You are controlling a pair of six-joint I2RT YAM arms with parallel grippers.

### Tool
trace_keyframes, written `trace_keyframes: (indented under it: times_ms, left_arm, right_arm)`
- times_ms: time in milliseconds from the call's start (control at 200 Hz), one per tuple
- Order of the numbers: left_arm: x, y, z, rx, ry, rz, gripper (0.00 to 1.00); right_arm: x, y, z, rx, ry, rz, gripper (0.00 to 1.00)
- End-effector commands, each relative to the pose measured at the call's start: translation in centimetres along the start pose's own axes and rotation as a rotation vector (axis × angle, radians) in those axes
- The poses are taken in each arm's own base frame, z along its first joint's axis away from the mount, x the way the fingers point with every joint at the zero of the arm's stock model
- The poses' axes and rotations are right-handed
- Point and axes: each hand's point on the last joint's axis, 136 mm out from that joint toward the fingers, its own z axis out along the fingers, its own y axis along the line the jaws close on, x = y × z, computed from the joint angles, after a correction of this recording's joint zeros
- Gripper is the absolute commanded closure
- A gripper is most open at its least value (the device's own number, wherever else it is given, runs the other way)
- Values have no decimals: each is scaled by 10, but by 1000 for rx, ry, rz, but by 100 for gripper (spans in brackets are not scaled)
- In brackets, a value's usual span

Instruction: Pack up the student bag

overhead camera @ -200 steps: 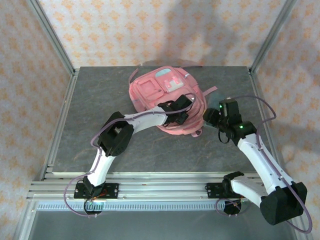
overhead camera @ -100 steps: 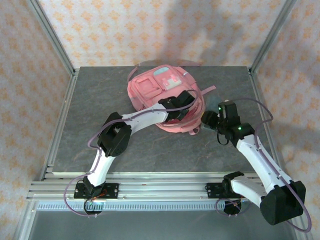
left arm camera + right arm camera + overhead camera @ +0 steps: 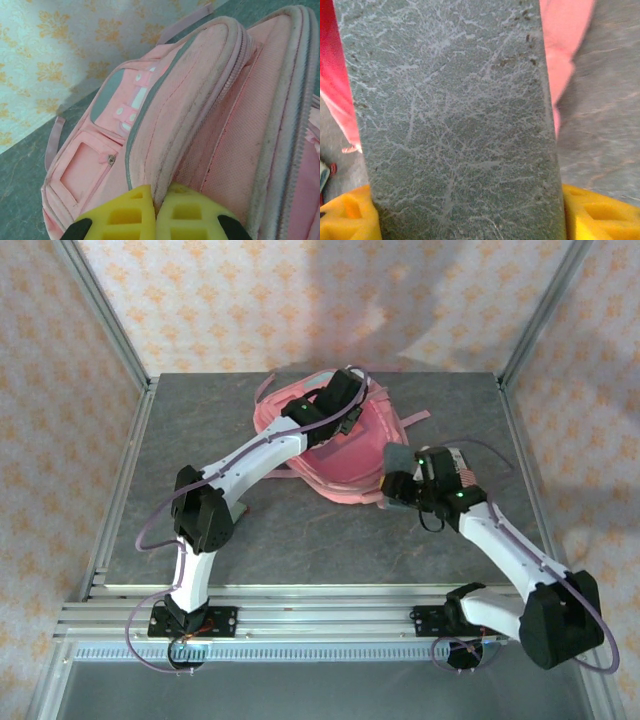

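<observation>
The student bag (image 3: 345, 455) is pink and lies at the back middle of the table, its main compartment gaping. My left gripper (image 3: 338, 402) is above the bag's far side. In the left wrist view the left gripper (image 3: 159, 202) is shut on the zip rim of the bag's front flap (image 3: 200, 100) and holds it raised off the pink lining (image 3: 235, 135). My right gripper (image 3: 402, 483) is at the bag's right edge, shut on a grey marbled block (image 3: 397, 457). That block (image 3: 455, 115) stands between its yellow fingers (image 3: 597, 215), with pink bag fabric (image 3: 565, 40) behind.
The grey stone-look table (image 3: 200, 430) has bare room to the left and in front of the bag. A pink strap (image 3: 418, 420) trails to the bag's right. Metal frame posts (image 3: 105, 315) and patterned walls close in the back and sides.
My left gripper has shut on the bag's flap and carried it up and toward the back, opening the bag. My right gripper has moved left to the bag with the block.
</observation>
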Motion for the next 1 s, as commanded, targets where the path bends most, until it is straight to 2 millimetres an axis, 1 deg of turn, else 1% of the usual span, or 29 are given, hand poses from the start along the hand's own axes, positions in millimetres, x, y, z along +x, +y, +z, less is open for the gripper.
trace_keyframes:
  times_ms: [0, 70, 145, 210, 280, 385, 471, 566, 601, 646, 696, 781, 846, 951, 996]
  left_arm:
    - [-50, 40, -43, -92, -146, -87, 100]
    - [-55, 44, -44, -98, -155, -100, 100]
    - [-59, 51, -46, -107, -165, -117, 100]
    - [-62, 57, -48, -112, -171, -131, 100]
    - [-63, 62, -50, -120, -177, -138, 100]
    - [-66, 67, -54, -124, -188, -144, 100]
    - [-66, 70, -54, -127, -188, -147, 100]
    - [-65, 70, -53, -125, -186, -150, 100]
    - [-65, 71, -53, -124, -186, -154, 100]
    - [-65, 70, -51, -121, -184, -157, 100]
    - [-64, 69, -51, -117, -184, -161, 100]
    - [-63, 67, -49, -104, -180, -165, 100]
    - [-62, 65, -48, -97, -175, -168, 100]
    - [-57, 62, -46, -85, -163, -169, 100]
    - [-54, 61, -45, -82, -158, -170, 100]
  right_arm:
    - [-22, 41, 6, -102, -57, -127, 58]
    - [-24, 51, 19, -95, -37, -180, 58]
    - [-27, 57, 35, -80, -13, -217, 57]
    - [-34, 57, 49, -47, 0, -237, 57]
    - [-44, 64, 59, -26, 2, -273, 57]
    - [-57, 74, 76, -9, 15, -324, 56]
    - [-65, 76, 92, 30, 31, -368, 55]
    - [-69, 79, 110, 55, 54, -413, 54]
    - [-71, 83, 116, 60, 48, -434, 53]
    - [-73, 83, 122, 68, 39, -445, 51]
    - [-75, 83, 130, 73, 32, -443, 46]
    - [-81, 87, 132, 61, -14, -446, 35]
    - [-84, 86, 128, 66, -49, -436, 27]
    - [-88, 85, 113, 76, -84, -407, 22]
    - [-88, 84, 102, 76, -104, -386, 20]
